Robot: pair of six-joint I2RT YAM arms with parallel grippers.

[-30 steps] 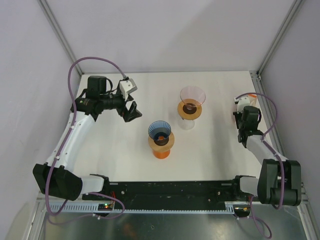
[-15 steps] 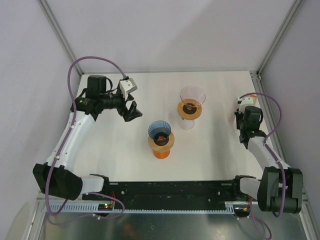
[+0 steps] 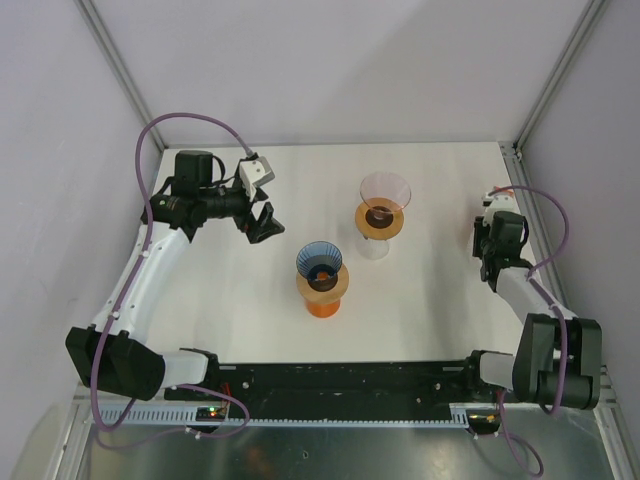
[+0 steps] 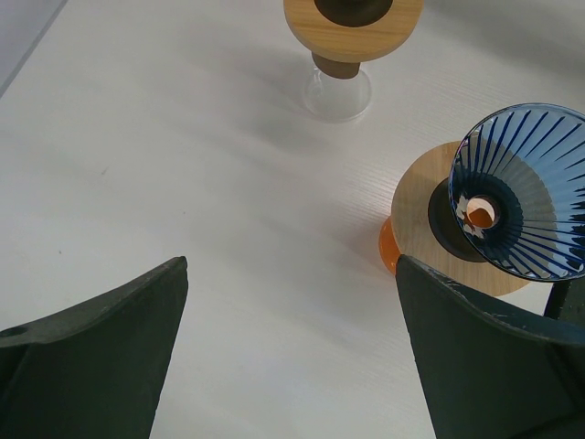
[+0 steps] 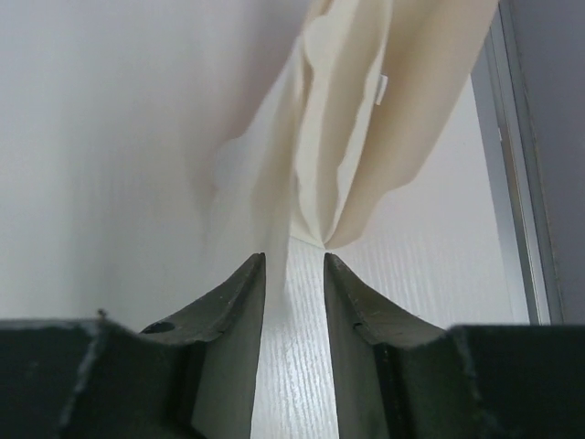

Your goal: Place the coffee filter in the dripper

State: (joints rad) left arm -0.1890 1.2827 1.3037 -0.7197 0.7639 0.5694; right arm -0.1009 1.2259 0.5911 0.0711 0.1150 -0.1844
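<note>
A blue ribbed dripper (image 3: 320, 266) sits on a wooden ring with an orange base at the table's middle; it also shows in the left wrist view (image 4: 526, 201). A pink dripper (image 3: 384, 192) on a wooden ring stands behind it, its ring showing in the left wrist view (image 4: 352, 18). Cream paper coffee filters (image 5: 366, 110) lie at the far right edge, mostly hidden under my right wrist in the top view. My right gripper (image 5: 294, 258) (image 3: 498, 205) has its jaws a narrow gap apart, tips at the filters' folded point. My left gripper (image 3: 262, 222) (image 4: 291, 265) is open and empty, left of the blue dripper.
A metal frame rail (image 5: 521, 183) runs along the table's right edge close beside the filters. Grey walls enclose the table on three sides. Bare white table (image 4: 183, 137) lies below my left gripper.
My right gripper has turned a little, by the filters at the table's edge. The left arm and both drippers have not moved.
</note>
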